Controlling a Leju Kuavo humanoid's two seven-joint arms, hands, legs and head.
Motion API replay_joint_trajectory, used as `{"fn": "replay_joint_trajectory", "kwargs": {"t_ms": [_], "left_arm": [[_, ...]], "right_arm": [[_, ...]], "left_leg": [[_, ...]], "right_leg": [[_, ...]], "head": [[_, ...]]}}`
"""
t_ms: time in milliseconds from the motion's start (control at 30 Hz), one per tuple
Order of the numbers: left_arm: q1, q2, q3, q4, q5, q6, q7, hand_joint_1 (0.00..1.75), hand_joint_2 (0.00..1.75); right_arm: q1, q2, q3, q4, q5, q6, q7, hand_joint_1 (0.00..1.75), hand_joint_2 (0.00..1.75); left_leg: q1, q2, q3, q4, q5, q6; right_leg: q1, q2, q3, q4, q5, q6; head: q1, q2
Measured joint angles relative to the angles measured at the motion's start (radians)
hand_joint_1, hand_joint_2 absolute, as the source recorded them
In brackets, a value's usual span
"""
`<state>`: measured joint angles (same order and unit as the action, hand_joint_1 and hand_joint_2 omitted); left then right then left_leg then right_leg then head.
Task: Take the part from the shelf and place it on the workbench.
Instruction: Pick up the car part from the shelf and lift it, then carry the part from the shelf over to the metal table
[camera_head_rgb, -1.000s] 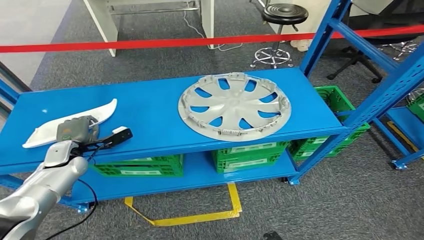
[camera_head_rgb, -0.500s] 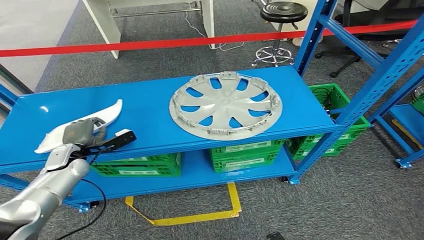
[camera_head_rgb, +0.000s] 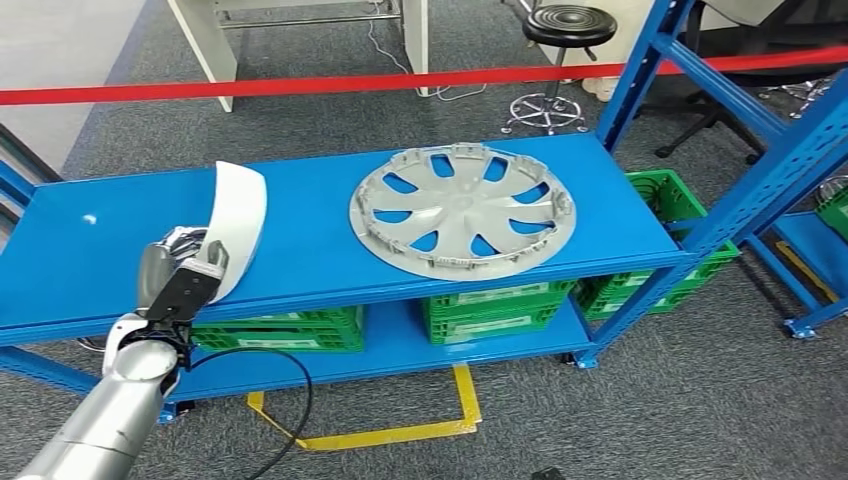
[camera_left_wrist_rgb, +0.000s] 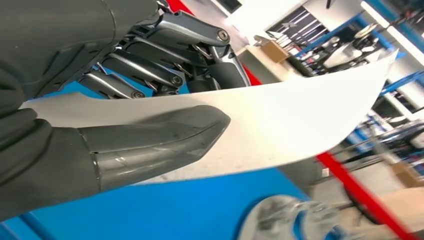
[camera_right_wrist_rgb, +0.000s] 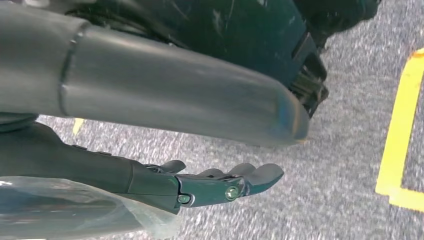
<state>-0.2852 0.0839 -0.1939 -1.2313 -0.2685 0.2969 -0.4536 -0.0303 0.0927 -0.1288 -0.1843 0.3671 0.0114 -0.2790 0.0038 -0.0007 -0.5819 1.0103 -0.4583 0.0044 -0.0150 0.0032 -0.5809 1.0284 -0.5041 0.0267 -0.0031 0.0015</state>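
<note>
While it lay flat on the blue shelf (camera_head_rgb: 320, 235) a second ago, the white part (camera_head_rgb: 238, 222) now stands tilted upright at the shelf's left end, raised by the left hand (camera_head_rgb: 180, 275). Thumb (camera_left_wrist_rgb: 150, 137) and fingers (camera_left_wrist_rgb: 170, 55) clamp it from both sides. That suggests the pick is done and carrying to the workbench comes next. Further right, a silver hubcap (camera_head_rgb: 462, 208) lies on the shelf. Hanging over carpet, the right hand (camera_right_wrist_rgb: 220, 185) has fingers apart, holding nothing.
</note>
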Motion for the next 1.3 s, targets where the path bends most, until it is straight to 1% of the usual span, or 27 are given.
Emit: {"fn": "replay_joint_trajectory", "kwargs": {"t_ms": [67, 133, 167, 200, 233, 300, 333, 400, 500, 567, 633, 667, 700, 733, 767, 833, 900, 967, 1000, 1033, 1067, 1133, 1167, 1200, 1233, 1267, 1300], "left_arm": [[0.022, -0.012, 0.006, -0.051, 0.031, 0.021, -0.03, 1.75, 1.75], [0.046, -0.028, 0.013, -0.104, 0.05, 0.061, -0.053, 1.75, 1.75], [0.06, -0.037, 0.016, -0.132, 0.06, 0.084, -0.059, 1.75, 1.75], [0.073, -0.047, 0.018, -0.159, 0.074, 0.106, -0.064, 1.75, 1.75], [0.086, -0.057, 0.02, -0.185, 0.095, 0.131, -0.072, 1.75, 1.75], [0.104, -0.077, 0.024, -0.24, 0.137, 0.191, -0.098, 1.75, 1.75], [0.11, -0.087, 0.025, -0.266, 0.154, 0.224, -0.114, 1.75, 1.75], [0.123, -0.102, 0.026, -0.318, 0.178, 0.29, -0.14, 1.75, 1.75], [0.14, -0.114, 0.028, -0.375, 0.206, 0.363, -0.17, 1.75, 1.75], [0.145, -0.117, 0.033, -0.404, 0.229, 0.389, -0.189, 1.75, 1.75], [0.15, -0.12, 0.043, -0.426, 0.248, 0.399, -0.206, 1.75, 1.75], [0.154, -0.121, 0.049, -0.434, 0.255, 0.401, -0.214, 1.75, 1.75], [0.158, -0.122, 0.054, -0.441, 0.258, 0.401, -0.219, 1.75, 1.75], [0.161, -0.123, 0.06, -0.449, 0.26, 0.402, -0.224, 1.75, 1.75], [0.162, -0.124, 0.065, -0.456, 0.26, 0.402, -0.228, 1.75, 1.75], [0.162, -0.129, 0.075, -0.472, 0.259, 0.402, -0.235, 1.75, 1.75], [0.162, -0.134, 0.083, -0.484, 0.257, 0.402, -0.239, 1.75, 1.75], [0.163, -0.138, 0.09, -0.49, 0.256, 0.402, -0.24, 1.75, 1.75], [0.163, -0.14, 0.094, -0.492, 0.256, 0.402, -0.24, 1.75, 1.75], [0.163, -0.142, 0.096, -0.494, 0.256, 0.401, -0.24, 1.75, 1.75], [0.162, -0.144, 0.098, -0.495, 0.255, 0.401, -0.241, 1.75, 1.75], [0.163, -0.149, 0.1, -0.497, 0.252, 0.401, -0.241, 1.75, 1.75], [0.163, -0.151, 0.102, -0.498, 0.249, 0.401, -0.241, 1.75, 1.75], [0.163, -0.153, 0.104, -0.498, 0.246, 0.401, -0.241, 1.75, 1.75], [0.164, -0.155, 0.106, -0.498, 0.242, 0.401, -0.241, 1.75, 1.75], [0.164, -0.156, 0.11, -0.498, 0.239, 0.401, -0.241, 1.75, 1.75], [0.163, -0.157, 0.113, -0.498, 0.235, 0.401, -0.241, 1.75, 1.75]], "right_arm": [[0.0, 0.0, -0.002, 0.0, 0.002, -0.002, 0.0, 0.0, 0.0], [0.001, 0.0, -0.004, 0.0, 0.004, -0.004, 0.0, 0.0, 0.0], [0.002, 0.0, -0.005, 0.0, 0.006, -0.006, 0.0, 0.0, 0.0], [0.002, 0.0, -0.007, 0.0, 0.007, -0.008, 0.0, 0.0, 0.0], [0.002, 0.0, -0.009, 0.001, 0.008, -0.01, 0.0, 0.0, 0.0], [0.001, 0.0, -0.013, 0.001, 0.01, -0.016, 0.0, 0.0, 0.0], [0.0, 0.0, -0.015, 0.001, 0.011, -0.019, 0.001, 0.0, 0.0], [0.0, 0.001, -0.02, 0.001, 0.012, -0.023, 0.004, 0.0, 0.0], [0.002, 0.004, -0.023, 0.001, 0.015, -0.028, 0.01, 0.0, 0.0], [0.001, 0.006, -0.025, 0.002, 0.017, -0.03, 0.012, 0.0, 0.0], [-0.001, 0.008, -0.028, 0.002, 0.019, -0.032, 0.013, 0.0, 0.0], [-0.001, 0.008, -0.03, 0.002, 0.019, -0.033, 0.013, 0.0, 0.0], [0.0, 0.008, -0.032, 0.002, 0.02, -0.033, 0.014, 0.0, 0.0], [0.0, 0.008, -0.034, 0.002, 0.021, -0.033, 0.015, 0.0, 0.0], [0.0, 0.008, -0.036, 0.002, 0.022, -0.033, 0.015, 0.0, 0.0], [-0.001, 0.008, -0.037, 0.002, 0.024, -0.034, 0.016, 0.0, 0.0], [-0.001, 0.009, -0.039, 0.002, 0.027, -0.035, 0.017, 0.0, 0.0], [-0.001, 0.009, -0.04, 0.002, 0.029, -0.035, 0.019, 0.0, 0.0], [0.0, 0.01, -0.041, 0.002, 0.029, -0.036, 0.02, 0.0, 0.0], [0.0, 0.01, -0.042, 0.002, 0.029, -0.036, 0.02, 0.0, 0.0], [0.001, 0.01, -0.043, 0.003, 0.03, -0.036, 0.021, 0.0, 0.0], [0.001, 0.01, -0.045, 0.003, 0.031, -0.036, 0.022, 0.0, 0.0], [0.001, 0.01, -0.045, 0.003, 0.031, -0.036, 0.022, 0.0, 0.0], [0.001, 0.01, -0.045, 0.003, 0.032, -0.036, 0.022, 0.0, 0.0], [0.0, 0.01, -0.046, 0.003, 0.032, -0.037, 0.022, 0.0, 0.0], [0.0, 0.01, -0.046, 0.003, 0.033, -0.037, 0.022, 0.0, 0.0], [-0.001, 0.01, -0.046, 0.003, 0.033, -0.037, 0.022, 0.0, 0.0]], "left_leg": [[0.005, 0.002, 0.0, -0.007, 0.005, 0.009], [0.004, 0.002, -0.001, -0.006, 0.005, 0.013], [0.003, 0.002, -0.002, -0.006, 0.005, 0.014], [0.003, 0.002, -0.002, -0.006, 0.004, 0.014], [0.003, 0.002, -0.001, -0.005, 0.004, 0.014], [0.003, 0.001, -0.001, -0.001, 0.002, 0.01], [0.002, 0.0, -0.003, 0.004, 0.0, 0.007], [-0.001, -0.001, -0.009, 0.013, 0.001, -0.003], [0.0, -0.001, -0.014, 0.022, -0.007, -0.015], [0.002, -0.002, -0.034, 0.082, -0.061, -0.024], [0.004, -0.002, -0.074, 0.208, -0.139, -0.03], [0.004, -0.002, -0.089, 0.262, -0.165, -0.032], [0.004, -0.002, -0.091, 0.287, -0.173, -0.032], [0.004, -0.002, -0.073, 0.27, -0.161, -0.03], [0.004, -0.002, -0.039, 0.218, -0.137, -0.026], [0.002, -0.002, 0.048, 0.073, -0.09, -0.018], [-0.003, -0.002, 0.085, -0.002, -0.074, -0.011], [-0.007, -0.002, 0.078, -0.006, -0.063, -0.002], [-0.007, -0.001, 0.073, -0.008, -0.055, 0.005], [-0.006, 0.0, 0.066, -0.01, -0.045, 0.013], [-0.004, 0.002, 0.057, -0.012, -0.034, 0.02], [-0.004, 0.003, 0.033, -0.012, -0.016, 0.028], [-0.005, 0.003, 0.019, -0.011, -0.006, 0.029], [-0.006, 0.003, 0.006, -0.01, 0.004, 0.029], [-0.007, 0.003, -0.007, -0.01, 0.013, 0.028], [-0.007, 0.003, -0.018, -0.009, 0.021, 0.026], [-0.007, 0.003, -0.027, -0.008, 0.029, 0.024]], "right_leg": [[-0.001, 0.0, -0.035, 0.069, -0.046, 0.009], [-0.002, -0.001, -0.094, 0.197, -0.105, 0.015], [-0.002, -0.001, -0.117, 0.246, -0.118, 0.017], [-0.002, -0.001, -0.126, 0.261, -0.112, 0.019], [-0.002, -0.001, -0.116, 0.238, -0.088, 0.019], [-0.002, -0.002, -0.058, 0.112, -0.021, 0.016], [-0.002, -0.001, -0.028, 0.052, -0.001, 0.013], [0.001, 0.001, -0.001, 0.001, 0.009, 0.006], [0.001, 0.0, -0.001, -0.001, 0.015, -0.01], [-0.001, -0.003, -0.006, -0.004, 0.023, -0.024], [0.0, -0.004, -0.015, -0.004, 0.03, -0.033], [0.001, -0.004, -0.021, -0.004, 0.034, -0.035], [0.001, -0.004, -0.027, -0.004, 0.039, -0.035], [0.002, -0.004, -0.033, -0.004, 0.044, -0.035], [0.003, -0.004, -0.038, -0.004, 0.05, -0.033], [0.005, -0.004, -0.047, -0.003, 0.061, -0.026], [0.006, -0.004, -0.053, -0.004, 0.072, -0.015], [0.004, -0.004, -0.057, -0.008, 0.085, -0.001], [0.003, -0.004, -0.06, -0.006, 0.082, 0.005], [0.002, -0.004, -0.07, 0.007, 0.063, 0.009], [0.001, -0.003, -0.084, 0.038, 0.027, 0.013], [0.001, -0.003, -0.121, 0.153, -0.07, 0.017], [0.001, -0.003, -0.133, 0.215, -0.103, 0.018], [0.001, -0.003, -0.135, 0.256, -0.115, 0.019], [0.001, -0.003, -0.119, 0.264, -0.106, 0.019], [0.001, -0.004, -0.086, 0.236, -0.083, 0.018], [0.002, -0.004, -0.038, 0.178, -0.058, 0.016]], "head": [[0.002, 0.0], [0.004, 0.0], [0.003, 0.0], [0.004, 0.0], [0.004, 0.0], [0.004, 0.0], [0.004, 0.0], [0.003, 0.0], [0.002, 0.0], [0.001, 0.0], [-0.001, 0.0], [-0.001, 0.0], [-0.001, 0.0], [-0.001, 0.0], [-0.001, 0.0], [-0.001, 0.0], [0.0, 0.0], [0.001, 0.0], [0.001, 0.0], [0.002, 0.0], [0.003, 0.0], [0.006, 0.0], [0.006, 0.0], [0.006, 0.0], [0.006, 0.0], [0.006, 0.0], [0.006, 0.0]]}}
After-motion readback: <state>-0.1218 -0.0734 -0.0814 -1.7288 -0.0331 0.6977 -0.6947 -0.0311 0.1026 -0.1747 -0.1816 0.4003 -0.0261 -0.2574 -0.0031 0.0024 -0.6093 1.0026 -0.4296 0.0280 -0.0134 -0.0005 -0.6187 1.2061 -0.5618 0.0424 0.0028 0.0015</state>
